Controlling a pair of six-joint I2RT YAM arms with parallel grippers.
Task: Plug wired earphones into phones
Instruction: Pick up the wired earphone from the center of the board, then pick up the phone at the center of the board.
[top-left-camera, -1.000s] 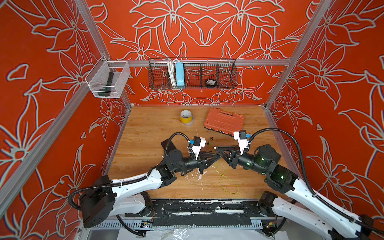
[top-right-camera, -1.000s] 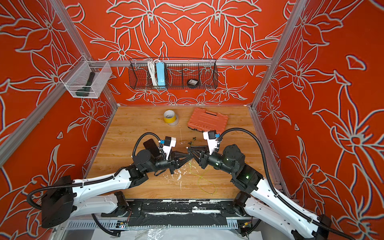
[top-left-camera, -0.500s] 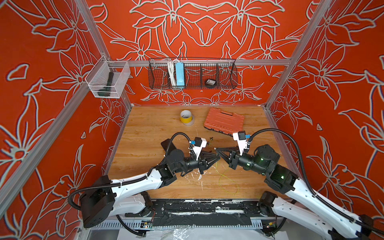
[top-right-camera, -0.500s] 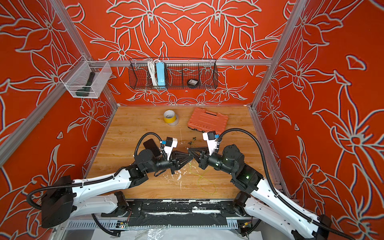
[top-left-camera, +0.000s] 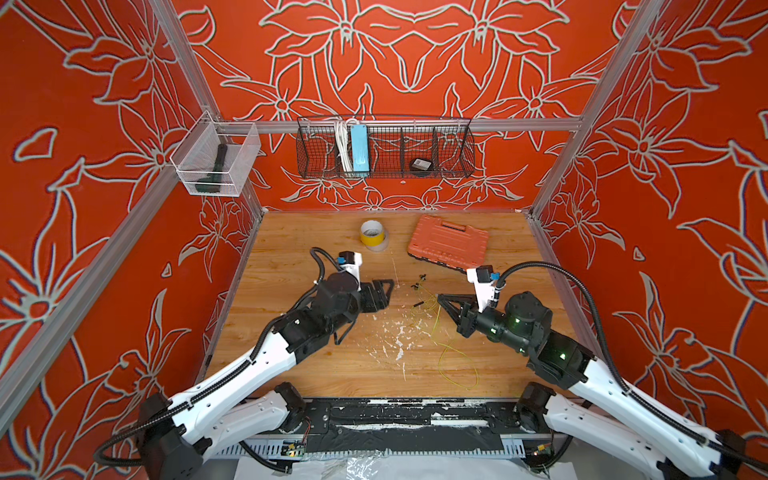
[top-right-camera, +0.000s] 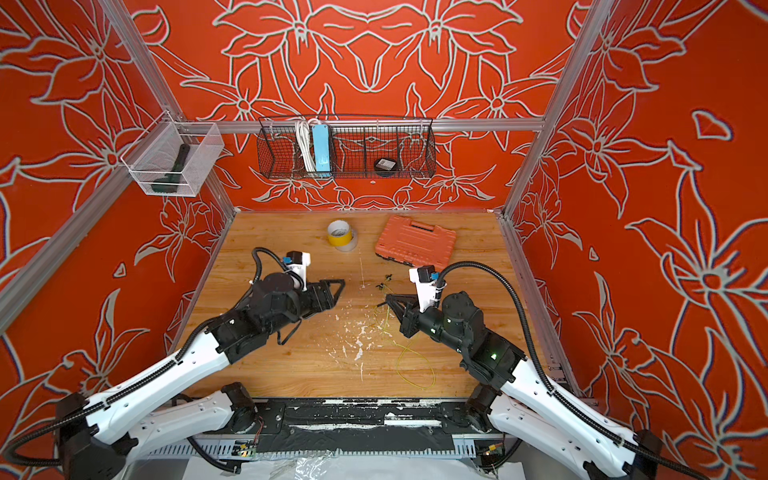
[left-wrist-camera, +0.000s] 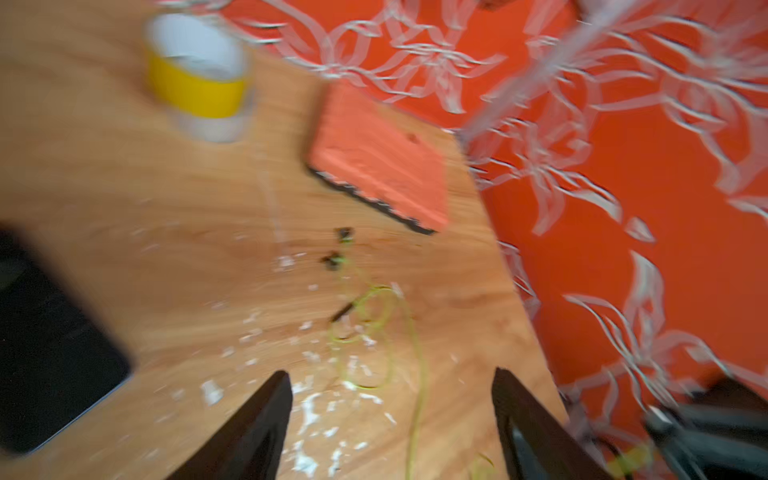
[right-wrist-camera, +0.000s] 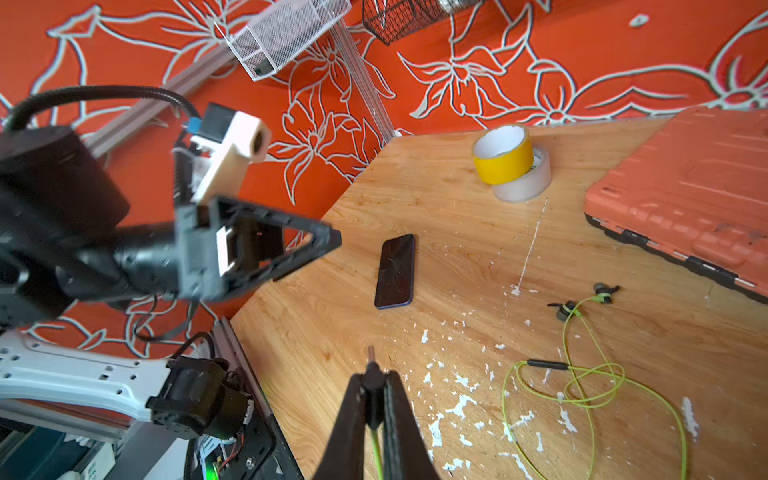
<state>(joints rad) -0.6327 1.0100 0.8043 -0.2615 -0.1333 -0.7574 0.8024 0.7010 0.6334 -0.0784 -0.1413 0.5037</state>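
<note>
In a top view the left pincer (top-left-camera: 383, 292) is seen released, the right pincer (top-left-camera: 440, 297) clenched. From the left wrist, the phone (left-wrist-camera: 50, 353) is glimpsed alongside (blurred). From the right wrist, the plug (right-wrist-camera: 371, 363) is gripped; the phone lies ahead, long axis toward it, nearer the left arm (right-wrist-camera: 75, 374).

No writing, brand or number can be read anywhere; the phone (right-wrist-camera: 395, 271), orange tool case (top-left-camera: 449, 241) and yellow tape roll (top-left-camera: 372, 235) show none.
</note>
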